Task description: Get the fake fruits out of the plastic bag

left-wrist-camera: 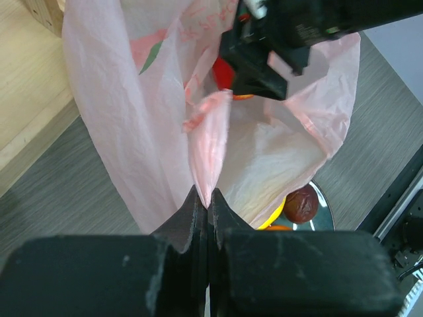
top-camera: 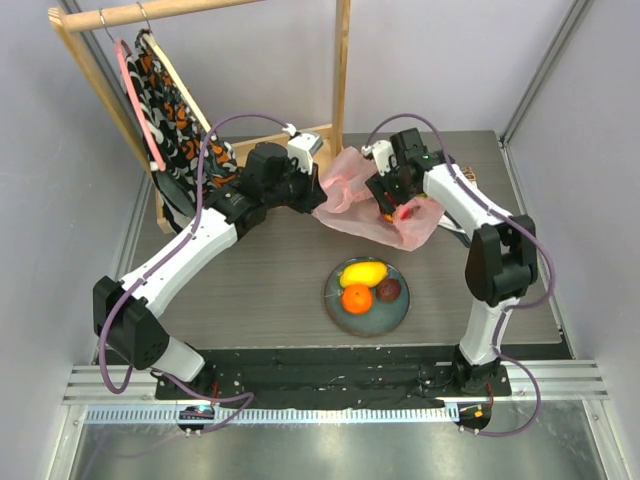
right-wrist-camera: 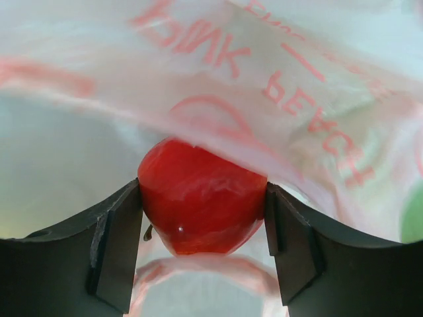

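1. The right gripper (right-wrist-camera: 201,188) is seen inside the plastic bag (left-wrist-camera: 132,132), and the red apple (right-wrist-camera: 198,211) is grasped between its two fingers, one pad pressed to each side of the fruit.
2. The apple is held within the bag, with printed pink film draped just above it.
3. The left gripper (left-wrist-camera: 207,205) is clenched on a fold of the bag's edge, and that edge is held up from the table (top-camera: 270,290).
4. The bag is found at the far side of the table, between the two grippers and beyond the plate (top-camera: 345,318).
5. Three fruits are seen on the plate, close together: the yellow-orange mango (top-camera: 362,272), the orange (top-camera: 357,298) and the dark purple round fruit (top-camera: 389,290).
6. A green blur is seen through the film at the right of the right wrist view; what it is cannot be told.
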`<state>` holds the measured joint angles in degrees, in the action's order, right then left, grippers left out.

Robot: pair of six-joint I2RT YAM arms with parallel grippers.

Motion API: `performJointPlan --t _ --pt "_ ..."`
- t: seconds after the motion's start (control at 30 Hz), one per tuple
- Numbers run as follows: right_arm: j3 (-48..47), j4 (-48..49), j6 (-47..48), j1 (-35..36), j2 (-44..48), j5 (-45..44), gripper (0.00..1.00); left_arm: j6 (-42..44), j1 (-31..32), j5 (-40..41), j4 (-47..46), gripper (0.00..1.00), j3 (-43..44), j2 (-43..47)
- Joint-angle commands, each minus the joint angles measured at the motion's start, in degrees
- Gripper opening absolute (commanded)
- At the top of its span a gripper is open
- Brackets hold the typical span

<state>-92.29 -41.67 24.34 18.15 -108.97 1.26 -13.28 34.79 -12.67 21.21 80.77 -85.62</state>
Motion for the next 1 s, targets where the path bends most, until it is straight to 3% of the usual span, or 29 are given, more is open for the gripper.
performJointPlan --t 0.0,0.23,0.43,0.53,0.7,0.83,0.97 --pt "-3.9 -2.5 -2.1 0.0 12.2 8.5 0.41 0.2 -0.2 -0.6 -3.1 0.0 0.3 0.8" --pt "0.3 -7.7 -1.1 0.0 25.3 16.9 0.43 -1.0 -0.9 0.3 -3.6 0.0 0.8 -0.3" --pt "14.1 -17.9 11.7 1.4 36.7 29.0 0.48 -1.4 -1.7 0.5 -3.8 0.0 1.1 -0.9" --pt "17.7 -27.0 20.8 4.7 36.2 30.3 0.45 -0.4 -1.9 0.9 -3.4 0.0 1.1 -0.8" --pt "22.6 -29.2 28.3 7.2 34.5 32.8 0.47 0.7 -2.1 1.2 -2.9 0.0 1.0 -0.3" --pt "24.0 -32.4 30.1 11.6 28.6 31.6 0.47 1.8 -2.3 1.3 -2.3 0.0 0.6 -0.1" --pt "26.8 -28.9 29.4 13.8 27.8 29.9 0.49 2.5 -2.4 1.4 -2.2 0.0 -0.2 0.5"
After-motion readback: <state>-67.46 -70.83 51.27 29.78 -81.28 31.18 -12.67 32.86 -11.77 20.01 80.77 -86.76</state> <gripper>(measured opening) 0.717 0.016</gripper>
